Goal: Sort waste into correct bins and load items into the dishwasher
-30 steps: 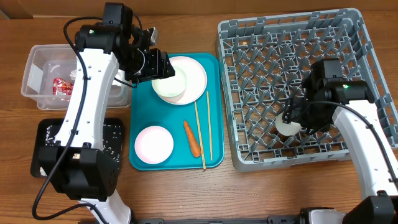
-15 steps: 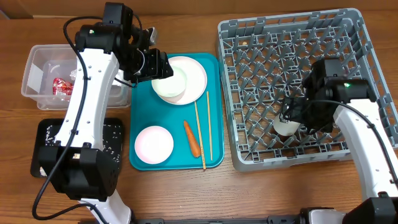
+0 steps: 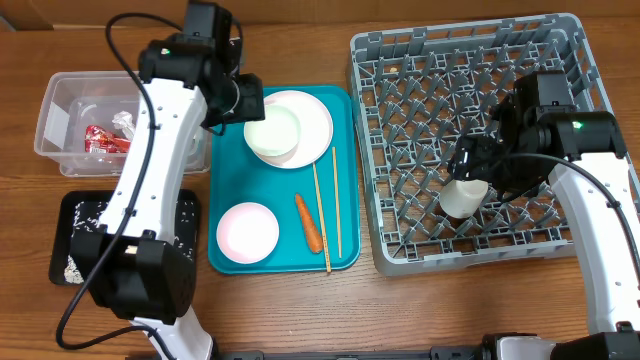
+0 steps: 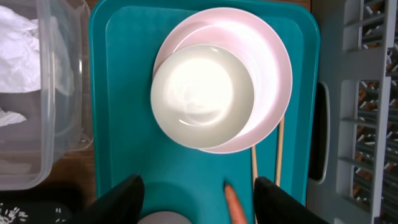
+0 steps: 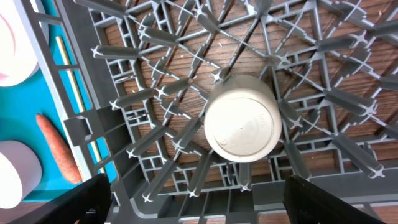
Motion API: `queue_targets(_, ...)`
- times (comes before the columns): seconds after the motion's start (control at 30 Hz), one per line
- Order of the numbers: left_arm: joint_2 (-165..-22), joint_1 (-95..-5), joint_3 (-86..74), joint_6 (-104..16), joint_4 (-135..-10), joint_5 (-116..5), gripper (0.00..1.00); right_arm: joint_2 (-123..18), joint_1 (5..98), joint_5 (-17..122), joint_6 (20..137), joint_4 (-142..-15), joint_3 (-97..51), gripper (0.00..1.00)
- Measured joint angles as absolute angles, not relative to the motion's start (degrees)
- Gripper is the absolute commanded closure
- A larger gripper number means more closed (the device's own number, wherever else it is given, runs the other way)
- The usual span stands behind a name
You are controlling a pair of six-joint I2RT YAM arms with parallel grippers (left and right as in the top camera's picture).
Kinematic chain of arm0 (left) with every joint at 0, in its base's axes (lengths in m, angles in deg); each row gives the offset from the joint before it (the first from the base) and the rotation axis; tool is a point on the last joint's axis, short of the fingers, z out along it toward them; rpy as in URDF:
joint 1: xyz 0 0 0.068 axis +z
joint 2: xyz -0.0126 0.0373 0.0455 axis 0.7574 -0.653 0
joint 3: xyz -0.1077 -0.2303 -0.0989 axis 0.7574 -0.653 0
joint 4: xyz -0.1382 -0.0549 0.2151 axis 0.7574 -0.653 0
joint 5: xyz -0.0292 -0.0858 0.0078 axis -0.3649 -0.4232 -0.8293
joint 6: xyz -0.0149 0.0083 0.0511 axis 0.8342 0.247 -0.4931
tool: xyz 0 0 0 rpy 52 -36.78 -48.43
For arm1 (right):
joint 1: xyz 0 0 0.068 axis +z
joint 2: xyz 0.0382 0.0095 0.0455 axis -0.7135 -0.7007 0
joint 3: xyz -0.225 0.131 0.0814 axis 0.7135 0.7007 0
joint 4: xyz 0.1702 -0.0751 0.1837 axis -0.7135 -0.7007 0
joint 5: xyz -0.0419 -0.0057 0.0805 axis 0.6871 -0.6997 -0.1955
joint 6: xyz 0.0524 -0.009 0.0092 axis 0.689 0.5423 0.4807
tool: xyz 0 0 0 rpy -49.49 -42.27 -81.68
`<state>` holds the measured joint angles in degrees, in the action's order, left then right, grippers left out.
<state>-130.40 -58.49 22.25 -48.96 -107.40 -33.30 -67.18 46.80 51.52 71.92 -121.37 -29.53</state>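
Note:
A white cup stands upside down among the pegs of the grey dish rack; it shows in the right wrist view. My right gripper is open above it, apart from it. My left gripper is open and empty over the teal tray, beside a white bowl stacked on the pinkish plate. A second bowl, an orange carrot and chopsticks lie on the tray. The clear tub holds a red wrapper and tissue. The black tray holds rice.
The teal tray lies between the bins on the left and the dish rack on the right. The rack's pegs sit under my right gripper. Wooden table shows around everything.
My right gripper has let go of the cup and risen up and away from it. My left gripper has drawn back a little from the bowl on the plate.

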Motion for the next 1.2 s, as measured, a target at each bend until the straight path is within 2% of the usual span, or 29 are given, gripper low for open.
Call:
queue_targets(0.23, -136.9, -59.8, 22.3, -46.7, -103.4, -31.6, 0.51, -67.2, 46.8, 51.4, 71.9, -121.4, -29.5, 0.09)
queue_targets(0.73, -145.4, -59.7, 22.2, -44.7, -100.8, -25.8, 0.45, -67.2, 46.8, 51.4, 71.9, -121.5, -29.5, 0.09)
queue_targets(1.03, -149.7, -59.7, 22.2, -44.7, -100.8, -24.3, 0.47, -67.2, 46.8, 51.5, 71.9, -121.7, -29.5, 0.09)
queue_targets(1.2, -151.5, -59.7, 22.2, -44.5, -100.9, -24.3, 0.56, -67.2, 46.8, 51.5, 71.9, -122.0, -29.5, 0.09)
